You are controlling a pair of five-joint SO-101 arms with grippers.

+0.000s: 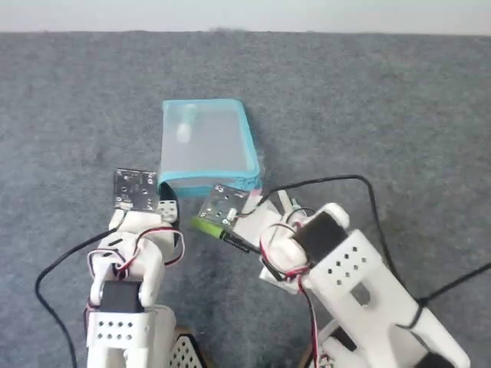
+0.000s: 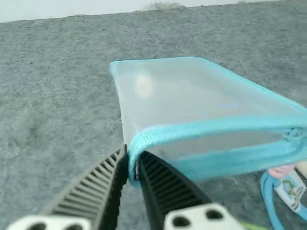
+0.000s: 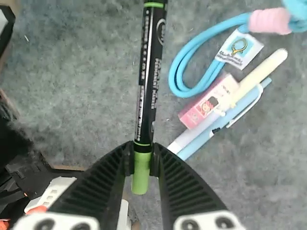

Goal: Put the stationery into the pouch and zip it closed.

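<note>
Table: a grey felt-like surface [image 1: 368,115] under both arms and all the stationery.
Left arm: a white arm [image 1: 126,284] at the near left of the high view, ending at the pouch's near left corner.
Right arm: a white arm [image 1: 360,284] at the near right, angled in toward the pouch's near edge.
Pouch: a translucent pouch with turquoise trim [image 1: 205,142], in the middle of the table just beyond both grippers, its near edge held up off the table by the left gripper. Along its near edge two turquoise zip bands [image 2: 225,125] run one above the other with a clear strip between them. A small pale shape [image 2: 143,86] shows through the top wall; I cannot tell what it is.
Left gripper: the left gripper [image 2: 132,162] has its ribbed black fingers drawn narrow, pinching the trim at the pouch's corner.
Right gripper: the right gripper [image 3: 141,163] is clamped on the marker near its green end.
Marker: a black marker with green ends [image 3: 149,81], pointing away from the right gripper and held by it, just short of the pouch's near edge.
Cord: a light blue looped cord [image 3: 194,72] with a pink bead [image 3: 271,21] and a small printed tag [image 3: 238,48], on the table beside the marker.
Pens: a blue-and-white pen [image 3: 225,120] and a pale yellow stick [image 3: 259,76] lying side by side, close to the cord.
Eraser: a pink eraser [image 3: 204,108], touching the pens.
</note>
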